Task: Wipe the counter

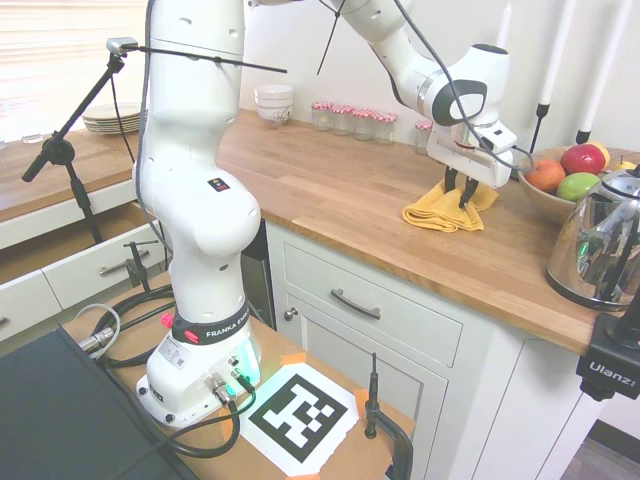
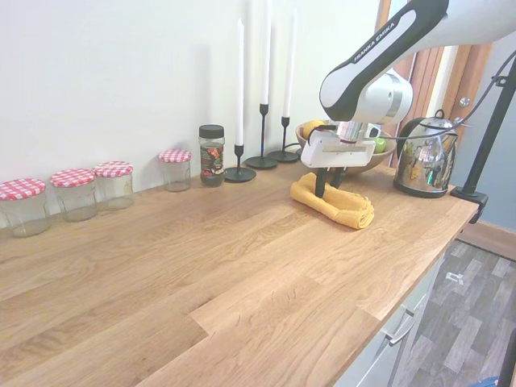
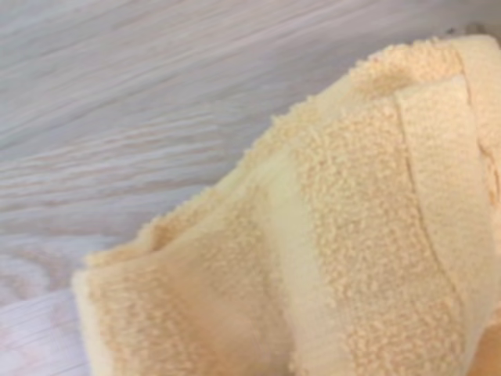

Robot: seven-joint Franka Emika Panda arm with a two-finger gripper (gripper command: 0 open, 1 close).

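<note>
While the gripper stood over the yellow cloth, its two dark fingers were parted a little and pressed down into the bunched terry, one on each side of a fold; whether they truly pinched it could not be told. The cloth lay crumpled on the counter, just in front of the wooden fruit bowl and near the steel kettle. From that bowl, the three black candlesticks stood close along the wall, then a dark-lidded spice jar, and farther off a row of glass jars with red-checked lids. In the wrist view the cloth's looped pile filled most of the picture over pale wood grain.
</note>
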